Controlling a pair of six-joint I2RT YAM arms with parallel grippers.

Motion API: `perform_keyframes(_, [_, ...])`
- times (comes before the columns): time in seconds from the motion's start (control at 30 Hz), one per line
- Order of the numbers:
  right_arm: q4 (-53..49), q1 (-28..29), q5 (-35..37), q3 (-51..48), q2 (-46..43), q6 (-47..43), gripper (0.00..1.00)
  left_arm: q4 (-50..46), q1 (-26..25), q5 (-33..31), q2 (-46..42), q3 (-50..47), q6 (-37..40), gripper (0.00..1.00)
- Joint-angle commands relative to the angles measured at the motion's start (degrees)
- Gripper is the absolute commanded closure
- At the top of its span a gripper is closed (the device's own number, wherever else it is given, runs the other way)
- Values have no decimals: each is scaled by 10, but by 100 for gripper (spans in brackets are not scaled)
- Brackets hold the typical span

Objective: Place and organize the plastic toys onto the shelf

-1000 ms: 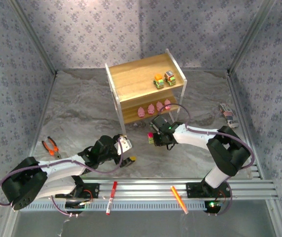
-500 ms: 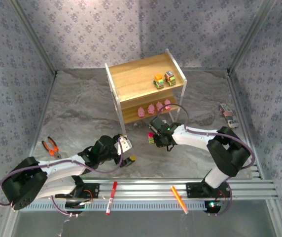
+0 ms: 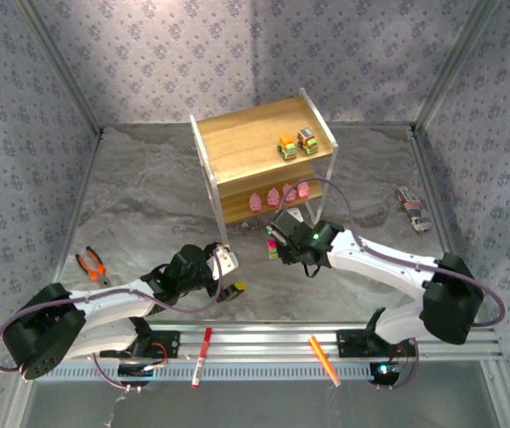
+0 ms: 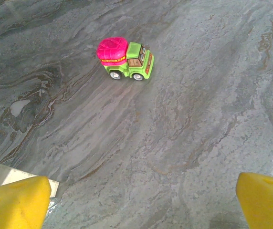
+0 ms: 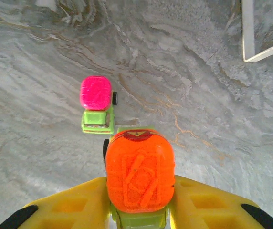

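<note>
The shelf (image 3: pixel 237 138) stands toward the far side of the grey marbled bench (image 3: pixel 148 205), with two trucks (image 3: pixel 287 145) side by side on its top board and four pink figures (image 3: pixel 273 194) in a row on the lower one. Orange-handled pliers (image 3: pixel 92 265) lie well off to the left, and a red marker (image 3: pixel 201 355) and an orange marker (image 3: pixel 324 358) rest on the rail at the near edge, all away from the shelf front. The right tool (image 5: pixel 139 205) sits low just before the shelf, a white shelf leg (image 5: pixel 245 28) off to one side, its yellow fingers (image 5: pixel 69 207) closed against the sides of an orange-topped truck (image 5: pixel 137 176). That truck's long axis runs along the fingers, its orange top facing the wrist camera. Just ahead, wheels on the bench, is a pink-topped truck (image 5: pixel 97 106) — nearly in line, green cab toward the held truck, pink load away; whether the two touch I cannot tell. The left tool (image 4: pixel 140 198) hangs over bare bench with its fingers spread wide and nothing between them — the pink-topped truck stands well ahead of it, broadside, cab to the right in that view.
</note>
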Motion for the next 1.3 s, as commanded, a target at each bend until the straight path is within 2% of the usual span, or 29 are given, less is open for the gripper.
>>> perform_keyframes(0.0, [-93,23,40,47,-34,25,64,3,2,3,1,14,9,0])
perform_keyframes(0.27, [-202,83,92,179,-70,32,63,4,2,4,3,15,8,0])
perform_keyframes(0.6, [-285,130,147,373,-40,6,63,13,8,-32,-5,16,-8,0])
perform_keyframes(0.77, [-298,131,153,457,-10,-45,63,0,12,-57,-15,22,-16,0])
perform_keyframes(0.93, [-338,128,158,581,52,-79,63,-26,20,-80,-27,36,-19,0])
perform_keyframes(1.1, [-386,108,152,705,122,-111,63,-101,33,-65,-43,68,-32,0])
perform_keyframes(1.27, [-410,66,111,801,182,-134,63,-146,43,-42,-52,90,-46,0])
